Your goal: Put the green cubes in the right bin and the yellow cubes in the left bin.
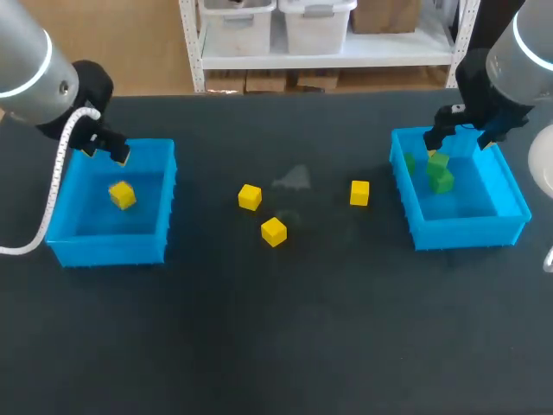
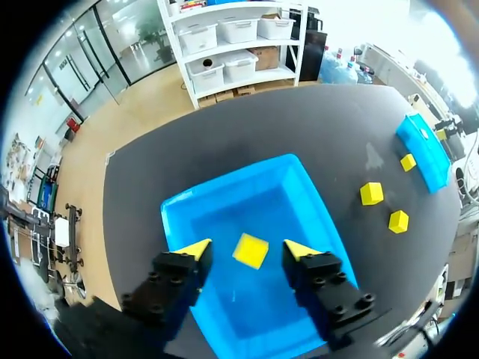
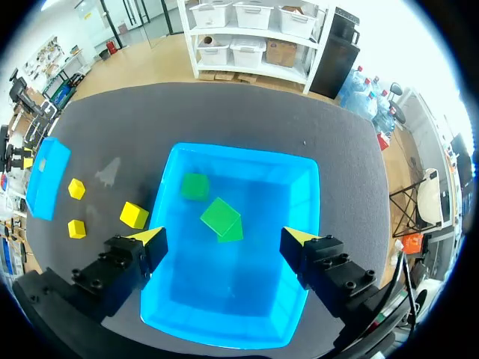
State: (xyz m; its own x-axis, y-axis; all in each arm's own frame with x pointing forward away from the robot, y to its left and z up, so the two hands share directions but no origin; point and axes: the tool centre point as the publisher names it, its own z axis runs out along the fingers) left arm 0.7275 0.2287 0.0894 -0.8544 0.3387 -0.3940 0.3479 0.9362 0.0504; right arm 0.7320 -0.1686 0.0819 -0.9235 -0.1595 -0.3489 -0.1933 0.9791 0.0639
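Between left bin (image 1: 108, 251) and right bin (image 1: 471, 232) lie 3 yellow cubes (image 1: 274, 231).

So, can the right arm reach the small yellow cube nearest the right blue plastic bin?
Probably yes: the right gripper, open, hangs over that blue bin, and the yellow cube sits alone on the table beside it, uncovered.
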